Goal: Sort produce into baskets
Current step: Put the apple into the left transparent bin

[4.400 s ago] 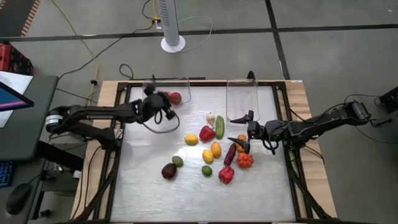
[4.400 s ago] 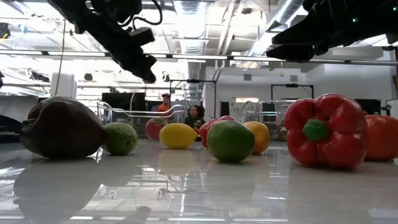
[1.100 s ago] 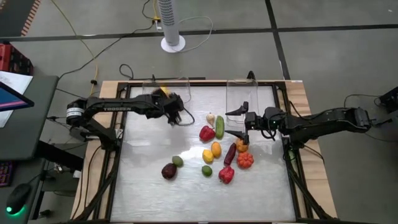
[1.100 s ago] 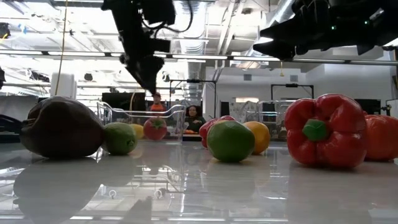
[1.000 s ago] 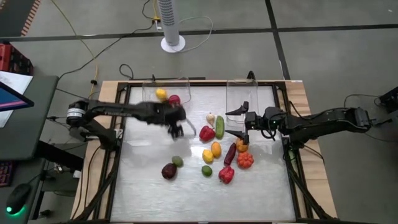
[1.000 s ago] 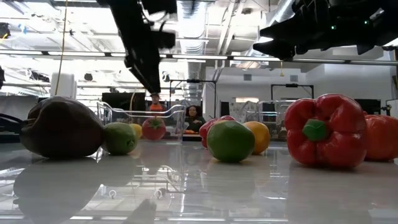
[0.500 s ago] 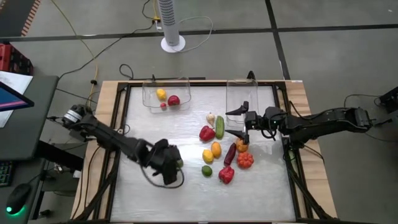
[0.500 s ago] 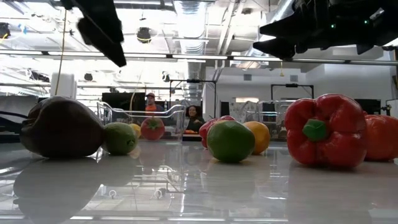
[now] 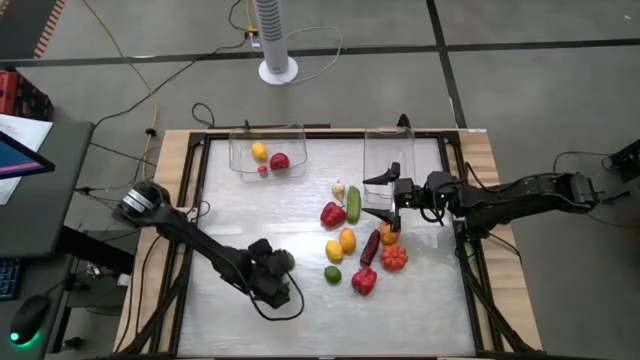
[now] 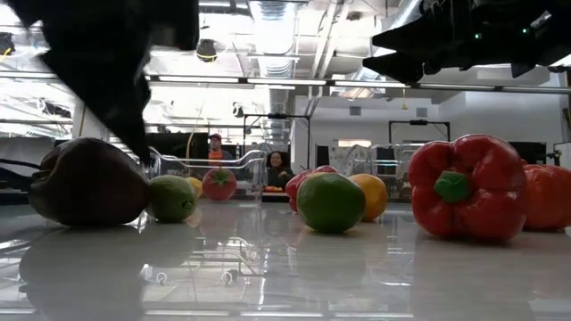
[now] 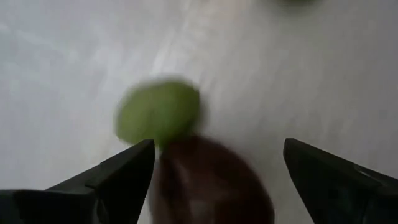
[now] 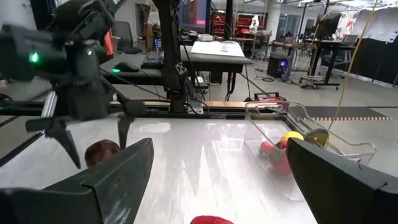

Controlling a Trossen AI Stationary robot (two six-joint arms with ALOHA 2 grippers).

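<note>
**A:** Where is the left gripper [image 11: 211, 162] going?

**B:** Its fingers are spread above the dark purple fruit [image 10: 87, 183], lower left of the high view, with the small green one [image 11: 158, 112] touching it.

**A:** How would it handle?

**B:** Probably firm, smooth and roundish, so slippery; I'd pinch across its widest middle.

**A:** What's changed?

**B:** A second ago that arm was over the left basket [image 9: 240, 160] at the upper left, which now holds a yellow, a red and a tiny red piece. The right gripper [image 9: 383, 195], spread, hasn't moved from beside the right basket [image 9: 388, 140].
</note>
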